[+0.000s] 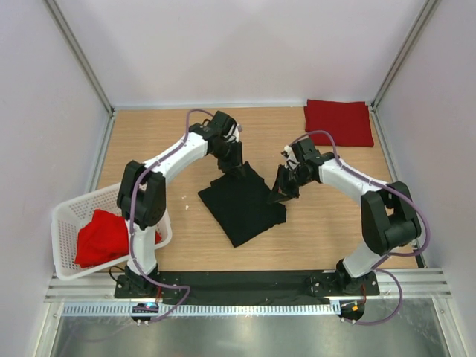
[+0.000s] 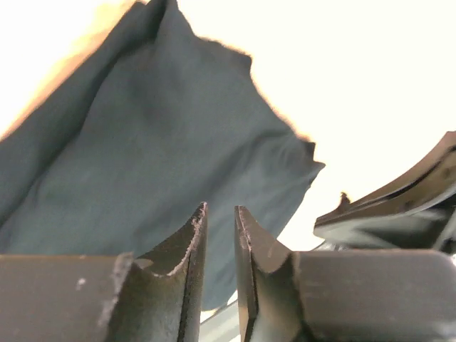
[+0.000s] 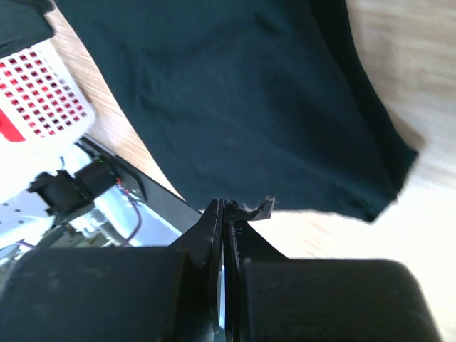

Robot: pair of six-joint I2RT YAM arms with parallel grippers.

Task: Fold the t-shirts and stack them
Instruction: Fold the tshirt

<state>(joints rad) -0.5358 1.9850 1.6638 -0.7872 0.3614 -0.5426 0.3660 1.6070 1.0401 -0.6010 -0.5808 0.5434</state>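
Black t-shirt (image 1: 239, 204) is laid part-folded mid-desk (image 1: 327, 223). Soft, limp and light, it is best pinched at corners. At its far corner the left claw (image 1: 236, 168) is narrowly parted; the right claw (image 1: 285, 190) is shut at its right edge.

The black t-shirt (image 1: 242, 202) just ahead of the left gripper (image 2: 221, 210) is reading as soft, matt cotton, lightly creased. Its fingers (image 2: 182, 263) are showing matt black plastic, chipped rough along the edges. Past the right gripper (image 3: 223, 206) the table (image 3: 399, 57) is showing pale, smooth wood grain. Off to that gripper's side, the basket (image 3: 35, 146) is looking like white plastic lattice.
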